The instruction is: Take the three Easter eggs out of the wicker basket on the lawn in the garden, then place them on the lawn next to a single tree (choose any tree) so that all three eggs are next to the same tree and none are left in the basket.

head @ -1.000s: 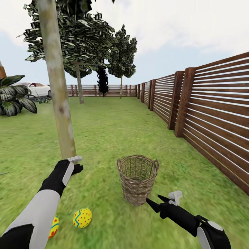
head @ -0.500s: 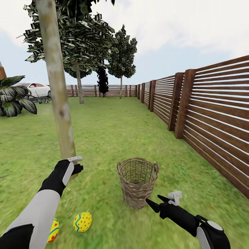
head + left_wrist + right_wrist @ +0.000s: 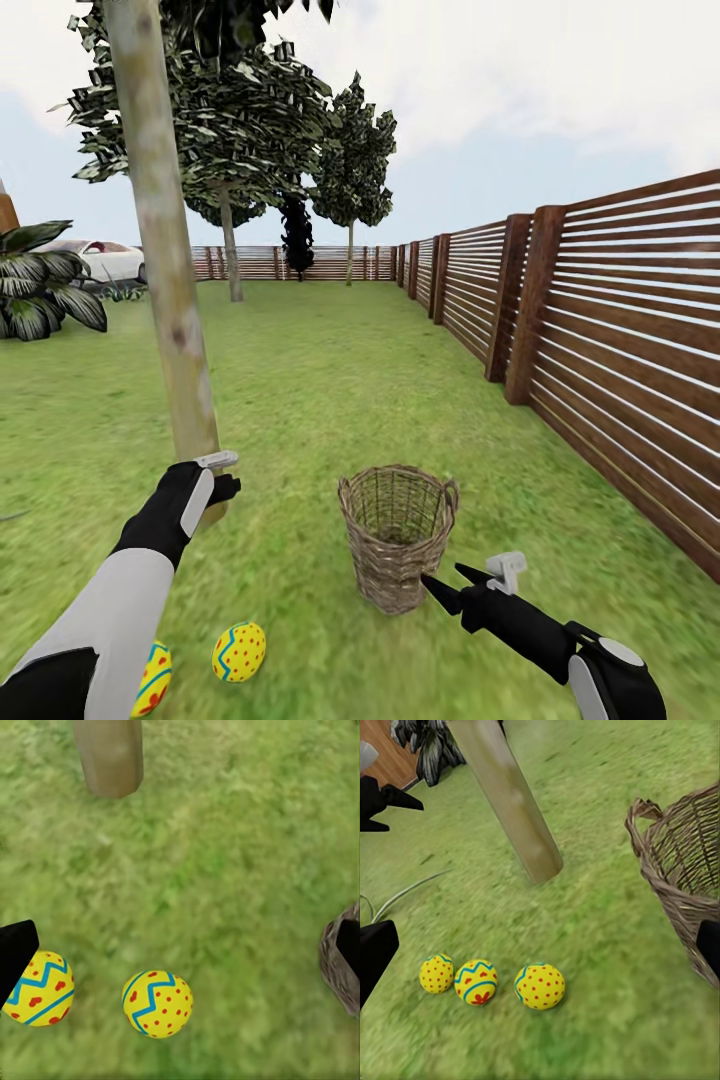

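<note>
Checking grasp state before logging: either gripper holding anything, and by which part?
Nothing held. Left gripper and right gripper are open and empty; three eggs lie on the grass.

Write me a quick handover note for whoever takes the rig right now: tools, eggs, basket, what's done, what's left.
Left tool: open, empty, hanging near the base of the tree.
Right tool: open, empty, just in front of the wicker basket.
Eggs: the right wrist view shows all three Easter eggs in a row on the lawn, a short way from the trunk.
Basket: upright on the grass beside the tree; the part of its inside that shows holds no egg.
Done: eggs out and laid by one tree.
Left: probably nothing; check the basket bottom and that the eggs count as next to the tree.
</note>
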